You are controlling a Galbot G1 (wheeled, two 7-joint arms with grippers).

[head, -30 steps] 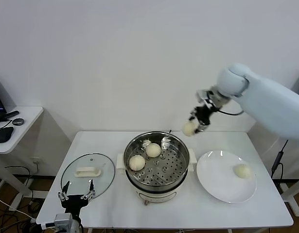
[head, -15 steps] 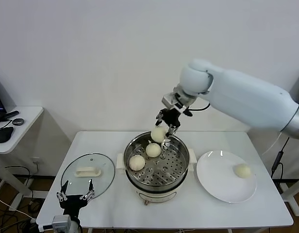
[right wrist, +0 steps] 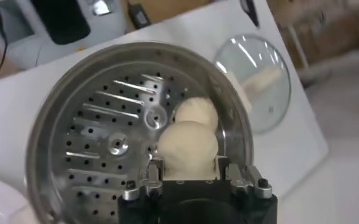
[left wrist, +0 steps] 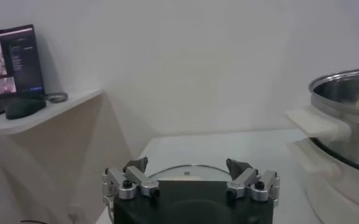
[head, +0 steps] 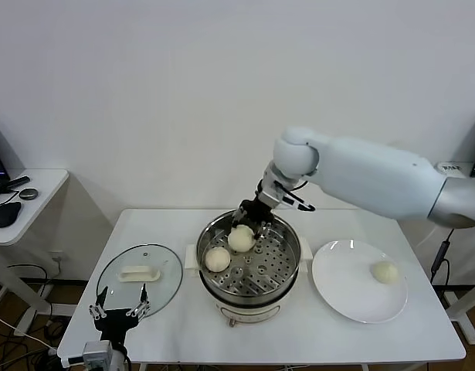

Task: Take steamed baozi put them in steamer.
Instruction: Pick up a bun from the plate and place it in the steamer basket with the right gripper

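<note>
At the centre of the head view stands the steamer (head: 249, 267), a shiny pot with a perforated tray on a white base, with the right gripper (head: 249, 219) lowered over its far rim. Between its fingers sits a bun (right wrist: 188, 148), which the right wrist view shows against the fingers on both sides, low over or perhaps resting on the tray, so the gripper is judged to be clasping it, with release not yet evident. A second bun (head: 218, 259) lies loose on the tray toward the left of the pot; the held one appears in the head view just beside it, up and to the right. Another bun lies on the tray close by the gripper, where the earlier head views show it. At the right of the frame a white plate (head: 341, 290) carries one bun (head: 385, 272) near its far right edge, untouched. At the lower left a glass lid (head: 139, 277) rests flat on the table (head: 314, 336), and the left gripper (head: 117, 312) is parked just below it with its fingers spread wide and nothing between them. By this reading two buns are delivered, one is being set down, and at least the plate's bun is left.
</note>
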